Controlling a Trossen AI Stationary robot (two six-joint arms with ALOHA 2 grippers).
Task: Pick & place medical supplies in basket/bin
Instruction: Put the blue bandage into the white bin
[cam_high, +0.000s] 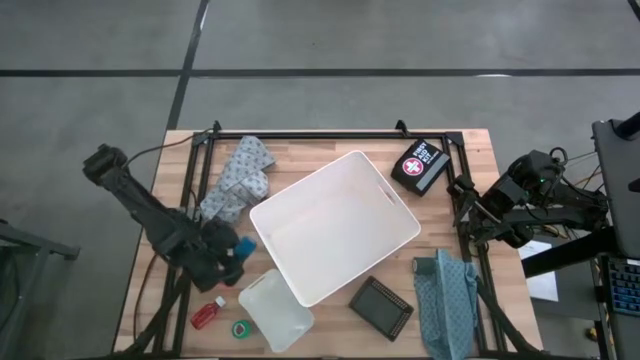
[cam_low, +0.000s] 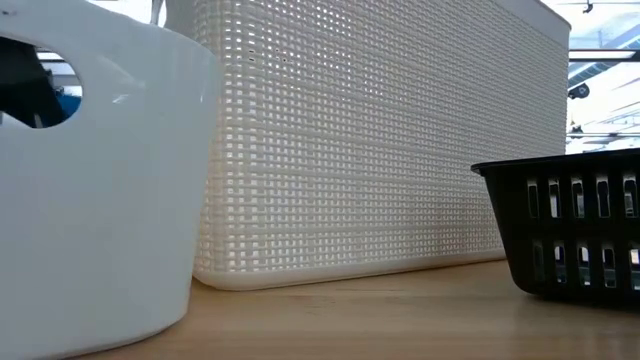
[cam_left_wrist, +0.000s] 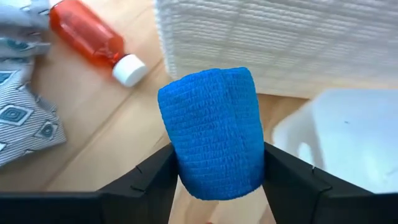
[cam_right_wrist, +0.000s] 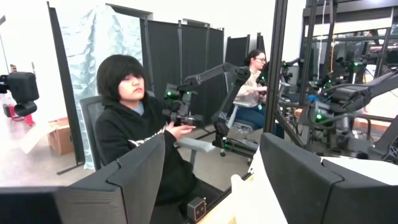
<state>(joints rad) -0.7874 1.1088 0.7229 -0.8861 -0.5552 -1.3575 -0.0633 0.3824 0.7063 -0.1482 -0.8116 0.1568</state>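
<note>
Basket/bin sat in the middle of the table, tilted diagonally, and from the high view it looked empty inside. The low view only gave its mesh-textured side wall, with a smooth white tray on one side of the bin and a black slotted basket on the other.

The left wrist view was the useful one: left gripper was clamped on a blue bandage roll, just beside the bin's wall, with an orange bottle with a white cap lying on the wood nearby. From above you could barely see the roll, just a bit of blue at the gripper off the bin's left corner.

Right gripper had its fingers apart, holding nothing, parked above the table's side rail to the right of the bin and pointing out into the room, where a seated person in a dark hoodie showed.

A black pouch with a red cross patch lay past the bin's far right corner; couldn't read its lettering.
</note>
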